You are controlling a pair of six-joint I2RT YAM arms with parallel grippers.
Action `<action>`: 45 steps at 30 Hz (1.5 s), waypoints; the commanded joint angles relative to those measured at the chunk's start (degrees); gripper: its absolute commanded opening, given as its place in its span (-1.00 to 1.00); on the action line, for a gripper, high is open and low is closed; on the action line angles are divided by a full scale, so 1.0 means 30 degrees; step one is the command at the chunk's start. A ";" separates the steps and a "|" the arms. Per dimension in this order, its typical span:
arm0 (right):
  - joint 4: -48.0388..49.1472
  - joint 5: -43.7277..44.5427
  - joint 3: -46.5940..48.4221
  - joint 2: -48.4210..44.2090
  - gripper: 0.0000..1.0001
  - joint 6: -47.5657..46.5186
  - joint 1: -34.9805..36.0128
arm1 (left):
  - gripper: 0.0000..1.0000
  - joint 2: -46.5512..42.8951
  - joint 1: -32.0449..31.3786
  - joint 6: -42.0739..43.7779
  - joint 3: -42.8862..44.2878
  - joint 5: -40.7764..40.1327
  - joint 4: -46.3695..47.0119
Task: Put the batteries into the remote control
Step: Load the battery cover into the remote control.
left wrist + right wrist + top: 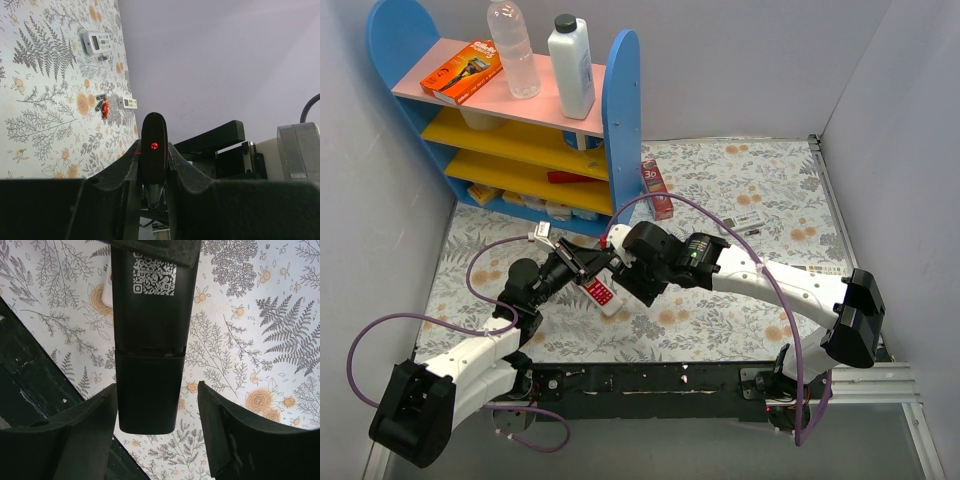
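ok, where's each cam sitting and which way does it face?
Top external: above and behind the bases, looking down on the table; both arms show, left gripper and right gripper meeting mid-table.
Left wrist: on the left arm, sighting along the black remote control clamped between its fingers, past the batteries to the wall.
Right wrist: on the right arm, looking down at the remote's QR-coded back, own open fingers either side.
Shared: both wrist views see the remote and the table.
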 commanded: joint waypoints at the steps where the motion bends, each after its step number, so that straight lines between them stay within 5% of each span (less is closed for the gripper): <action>1: 0.0254 0.0226 0.1251 -0.0502 0.48 -0.0126 0.0002 | -1.00 -0.0313 -0.0084 -0.0074 -0.0369 0.0240 0.0708; 8: 0.0165 -0.0506 0.1955 -0.1175 0.83 -0.1383 0.0002 | -1.00 -0.0225 -0.0084 -0.0132 -0.0487 0.0445 0.0796; 17: 0.0488 -0.4341 0.0756 -0.3781 0.89 -0.6184 0.0031 | -1.00 -0.0372 -0.0084 -0.0103 0.0040 0.1030 0.0387; 27: 0.0581 -0.7565 -0.2030 -0.6306 0.72 -1.4592 0.0002 | -1.00 0.0535 0.0004 -0.0455 0.1064 0.3490 0.0621; 45: -0.0333 -0.8505 -0.1882 -0.5131 0.48 -1.5800 0.0002 | -1.00 0.1591 0.0121 -0.0396 0.2618 0.5513 0.0649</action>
